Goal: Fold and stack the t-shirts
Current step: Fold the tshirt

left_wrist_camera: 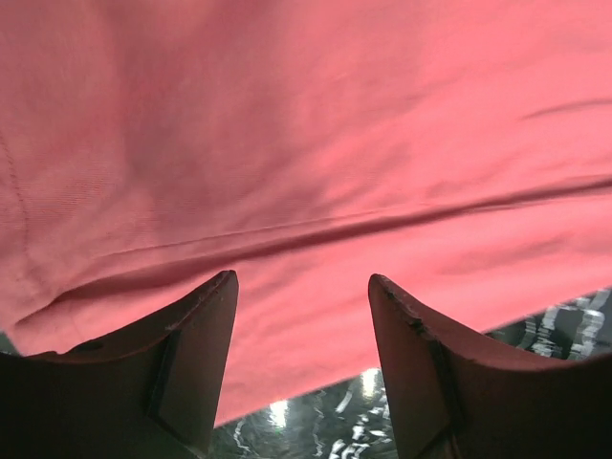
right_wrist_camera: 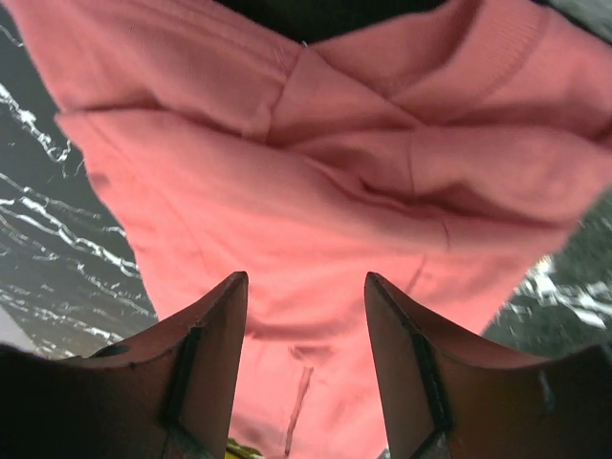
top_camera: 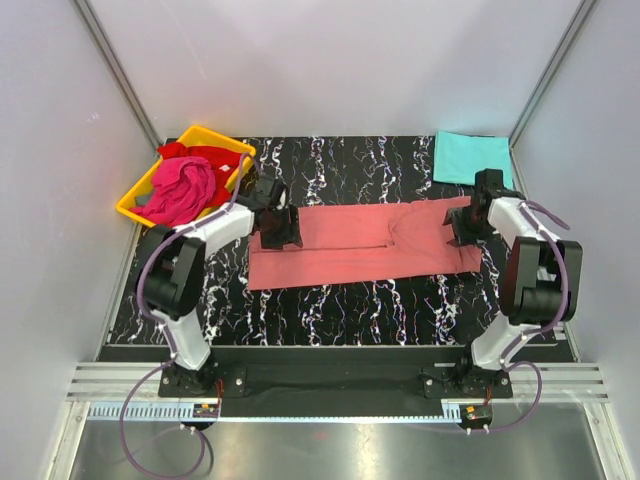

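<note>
A salmon-pink t-shirt (top_camera: 365, 248) lies as a long folded band across the middle of the table. My left gripper (top_camera: 278, 228) hovers over its left end, open, with nothing between the fingers; in the left wrist view (left_wrist_camera: 302, 277) the cloth (left_wrist_camera: 306, 143) lies flat below, its edge near the jaws. My right gripper (top_camera: 462, 225) stands open over the right end, above the collar folds (right_wrist_camera: 316, 182), also empty (right_wrist_camera: 305, 275). A turquoise t-shirt (top_camera: 472, 157) lies folded at the back right. A magenta t-shirt (top_camera: 182, 190) and a red one (top_camera: 212, 156) are bunched in the tray.
The yellow plastic tray (top_camera: 133, 206) sits at the back left corner, close behind my left arm. Grey walls close in both sides and the back. The black marbled tabletop (top_camera: 350, 310) shows in front of the pink shirt.
</note>
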{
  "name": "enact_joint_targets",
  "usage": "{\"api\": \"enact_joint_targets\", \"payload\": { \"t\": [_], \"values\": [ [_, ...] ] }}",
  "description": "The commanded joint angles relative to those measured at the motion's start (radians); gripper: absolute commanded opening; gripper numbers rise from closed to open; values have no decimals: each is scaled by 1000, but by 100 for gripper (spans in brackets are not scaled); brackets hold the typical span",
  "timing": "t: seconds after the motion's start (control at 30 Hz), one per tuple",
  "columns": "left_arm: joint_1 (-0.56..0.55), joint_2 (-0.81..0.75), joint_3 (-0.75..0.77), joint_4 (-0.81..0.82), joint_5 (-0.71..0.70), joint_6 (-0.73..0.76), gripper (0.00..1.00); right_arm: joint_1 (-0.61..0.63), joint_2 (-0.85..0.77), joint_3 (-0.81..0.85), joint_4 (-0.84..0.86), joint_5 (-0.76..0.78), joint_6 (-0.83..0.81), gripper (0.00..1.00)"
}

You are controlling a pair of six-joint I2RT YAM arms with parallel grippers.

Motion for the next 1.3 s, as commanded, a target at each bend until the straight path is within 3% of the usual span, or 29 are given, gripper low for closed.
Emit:
{"api": "enact_joint_targets", "payload": {
  "t": [0.0,0.13,0.27,0.37,0.5,0.63,0.7,0.83,1.03,1.27],
  "values": [
    [3,49,51,-49,-29,13,62,10,41,-49,160,-37,-41,58],
    [6,80,28,-180,-142,-26,61,12,73,-102,214,-39,-155,58],
    [10,-18,-116,-158,-207,-114,62,27,87,-99,247,-59,-282,57],
    [7,-102,-262,-116,-160,-199,61,59,124,-68,228,-48,-363,57],
    [5,-298,-464,-116,-193,-314,61,98,182,-24,211,-69,-451,59],
    [0,-544,-544,-132,-152,-415,61,133,281,58,259,-180,-618,59],
    [-3,-665,-541,-130,-110,-446,61,144,329,145,263,-237,-653,59],
    [-4,-744,-439,-174,-80,-402,63,179,494,340,208,-281,-719,59],
    [-4,-667,-264,-179,-46,-216,66,224,665,651,155,-378,-813,59],
    [-21,-492,-322,-11,156,-113,67,234,895,1158,38,-439,-897,60]
  ]
}}
